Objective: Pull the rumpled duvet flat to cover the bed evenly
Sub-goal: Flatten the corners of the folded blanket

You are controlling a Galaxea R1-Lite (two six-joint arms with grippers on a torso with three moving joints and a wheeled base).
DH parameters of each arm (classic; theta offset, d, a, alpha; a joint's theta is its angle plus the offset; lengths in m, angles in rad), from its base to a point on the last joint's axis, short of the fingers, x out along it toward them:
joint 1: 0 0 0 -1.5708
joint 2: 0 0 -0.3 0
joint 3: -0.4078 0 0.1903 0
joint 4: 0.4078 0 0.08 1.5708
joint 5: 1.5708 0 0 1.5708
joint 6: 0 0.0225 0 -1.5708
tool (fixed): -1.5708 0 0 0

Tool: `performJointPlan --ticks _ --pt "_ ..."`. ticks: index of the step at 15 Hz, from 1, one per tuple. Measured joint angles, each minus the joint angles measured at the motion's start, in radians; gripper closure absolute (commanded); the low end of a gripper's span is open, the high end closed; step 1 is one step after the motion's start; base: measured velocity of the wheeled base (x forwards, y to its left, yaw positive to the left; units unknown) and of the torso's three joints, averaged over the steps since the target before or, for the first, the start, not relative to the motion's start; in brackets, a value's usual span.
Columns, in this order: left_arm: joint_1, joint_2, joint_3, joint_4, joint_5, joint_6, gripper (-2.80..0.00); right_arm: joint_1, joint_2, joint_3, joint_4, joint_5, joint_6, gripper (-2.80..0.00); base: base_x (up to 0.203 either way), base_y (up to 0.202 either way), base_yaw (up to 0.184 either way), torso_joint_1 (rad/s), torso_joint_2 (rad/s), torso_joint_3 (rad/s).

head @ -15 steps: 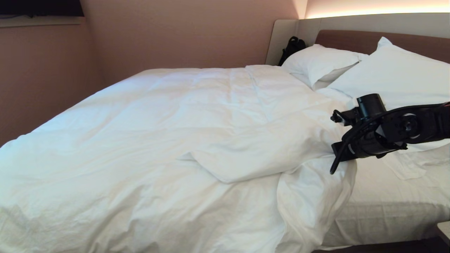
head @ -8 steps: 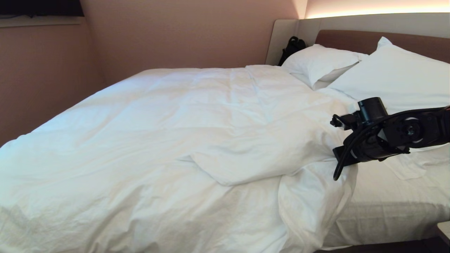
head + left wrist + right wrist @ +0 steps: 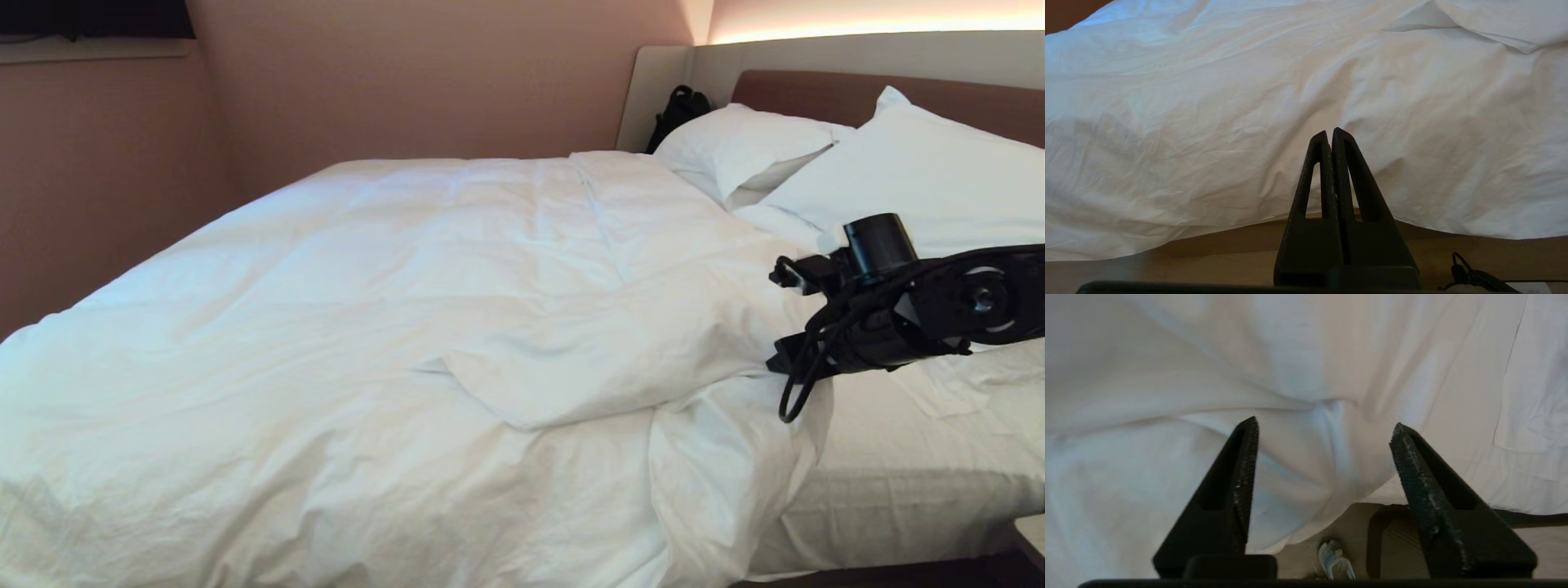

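Two grippers to account for. Right gripper [image 3: 1323,457] over the near side of the bed [image 3: 898,490], jaws spread wide, nothing between them; seen from the head view as a dark wrist at the duvet's head-end edge, just short of the nearer pillow [image 3: 922,180]. Left gripper [image 3: 1331,136] parked low beside the bed's near side, fingers pressed together on nothing, pointed at the overhanging quilt.

Duvet [image 3: 367,310] spread over most of the mattress, yet bunched near the right gripper: a flap folded back on itself [image 3: 588,367], a thick hanging fold [image 3: 735,482] spilling down the side, and bare fitted sheet [image 3: 914,474] exposed between that fold and the pillows. Far pillow [image 3: 743,147] propped against the headboard [image 3: 816,90].

Probably between grasps, with the folded corner left to pull toward the pillows.

Risks from here:
- Closing on too thin a pinch of cover, then slipping off under the quilt's weight.
- Catching the fitted sheet along with the quilt, dragging it loose.
- Pulling only the top layer, tightening the fold instead of opening it.
- Snagging the loose cable loop [image 3: 796,384] under the wrist in the fabric.
- Nudging the nearer pillow out of place on the way across.
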Motion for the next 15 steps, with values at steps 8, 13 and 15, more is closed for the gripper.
performJointPlan --ticks 8,13,15 --pt "0.000 0.000 0.000 0.000 0.000 0.000 0.00 0.167 -0.256 0.188 -0.064 0.006 -0.026 0.00 0.000 0.000 0.000 0.000 0.00 0.000" --pt "0.000 0.000 0.000 0.000 0.000 0.000 0.00 0.205 -0.255 0.255 -0.209 0.067 -0.088 0.00 0.000 0.000 0.000 0.000 0.00 0.000" --pt "0.000 0.000 0.000 0.000 0.000 0.000 0.00 0.218 -0.227 0.262 -0.258 0.101 -0.094 0.00 0.000 0.000 0.000 0.000 0.00 0.000"
